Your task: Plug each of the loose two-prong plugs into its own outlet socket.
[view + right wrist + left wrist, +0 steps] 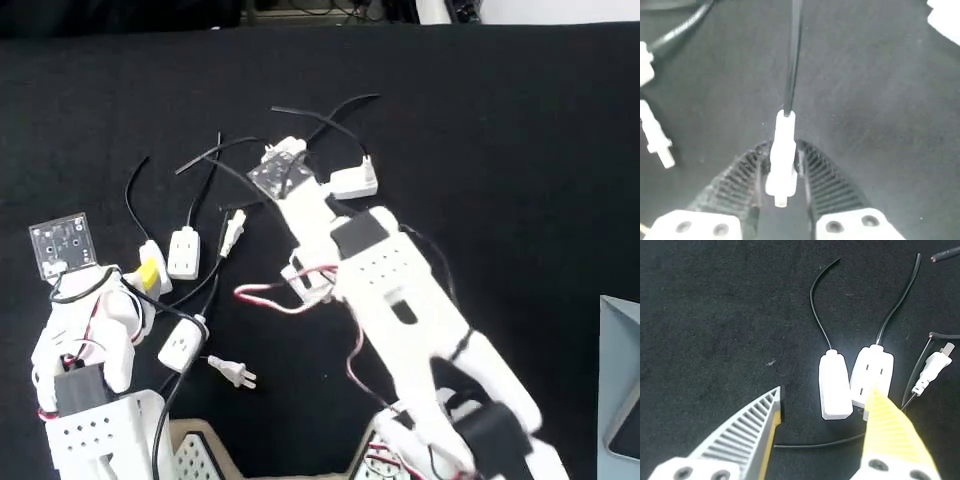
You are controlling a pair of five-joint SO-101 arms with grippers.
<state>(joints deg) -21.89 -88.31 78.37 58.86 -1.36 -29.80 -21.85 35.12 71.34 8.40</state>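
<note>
- Holding a plug (782, 150) pinched in the right gripper (782, 172), cord (793, 60) running straight ahead
- Hovering the left gripper (825, 391), wide open and empty, above two sockets (834, 385) lying side by side
- Brace one socket, line the plug up squarely, push slowly

White outlet socket (183, 252), loose plug (232, 372), black cord (128, 195) — black table (520, 120)

we note: worktop (715, 315) matt black cloth; plug (781, 150), outlet socket (869, 369) smooth glossy white plastic; cord (794, 50) smooth black; jaws ribbed plastic.
</note>
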